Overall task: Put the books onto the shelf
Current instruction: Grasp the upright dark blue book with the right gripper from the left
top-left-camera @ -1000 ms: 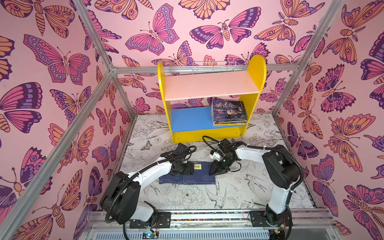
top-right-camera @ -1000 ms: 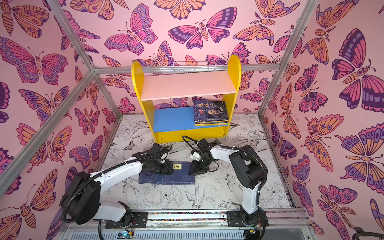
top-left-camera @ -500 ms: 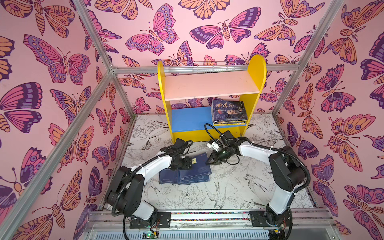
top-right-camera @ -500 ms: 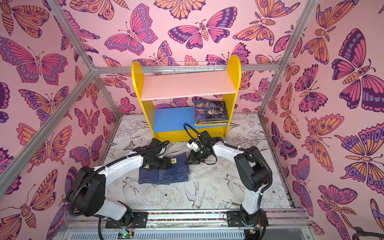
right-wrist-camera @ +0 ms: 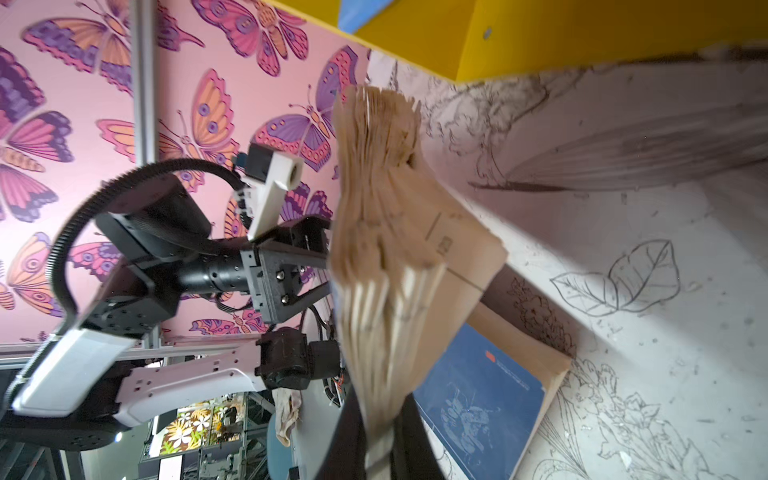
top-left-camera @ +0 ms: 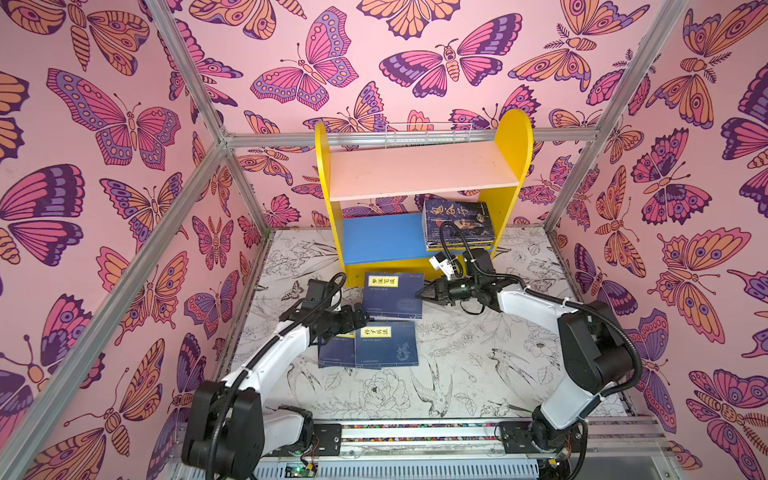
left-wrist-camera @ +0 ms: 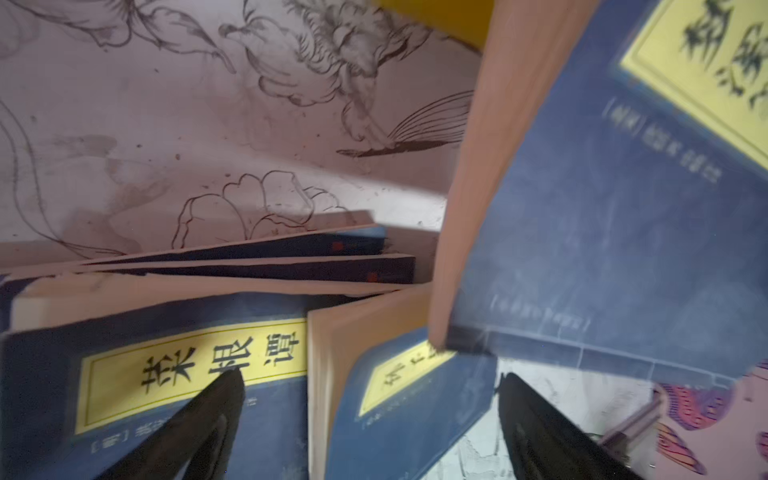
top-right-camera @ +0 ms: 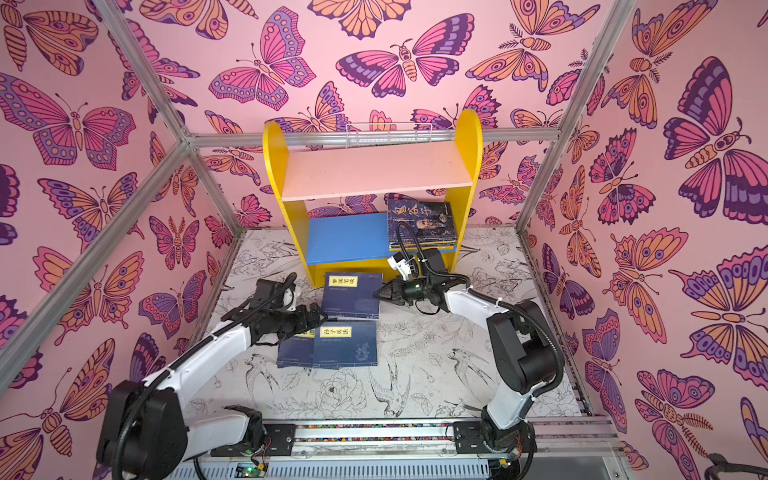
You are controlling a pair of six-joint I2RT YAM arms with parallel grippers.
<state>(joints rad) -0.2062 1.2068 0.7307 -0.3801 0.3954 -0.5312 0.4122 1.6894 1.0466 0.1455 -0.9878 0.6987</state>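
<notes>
The shelf (top-left-camera: pixel 419 176) (top-right-camera: pixel 374 170) stands at the back, and a stack of books (top-left-camera: pixel 459 224) (top-right-camera: pixel 422 226) lies on the right of its blue lower board. My right gripper (top-left-camera: pixel 422 294) (top-right-camera: pixel 378 294) (right-wrist-camera: pixel 380 415) is shut on the right edge of a navy book (top-left-camera: pixel 392 295) (top-right-camera: pixel 351 296) (right-wrist-camera: pixel 382 208), holding it tilted just in front of the shelf base. More navy books (top-left-camera: pixel 384 345) (top-right-camera: pixel 345 345) (left-wrist-camera: pixel 187 365) lie overlapping on the floor mat. My left gripper (top-left-camera: pixel 361 318) (top-right-camera: pixel 320 320) (left-wrist-camera: pixel 370 376) hovers open over their far edge, holding nothing.
A white wire rack (top-left-camera: pixel 428 133) hangs behind the shelf top. Aluminium frame posts (top-left-camera: pixel 577 158) and butterfly-patterned walls close in on both sides. The arm bases sit on a rail (top-left-camera: pixel 415 432) at the front edge.
My right gripper shut on the top navy book and pulled it off the pile toward the shelf, its edge raised. My left gripper opened wider and stayed over the remaining books.
</notes>
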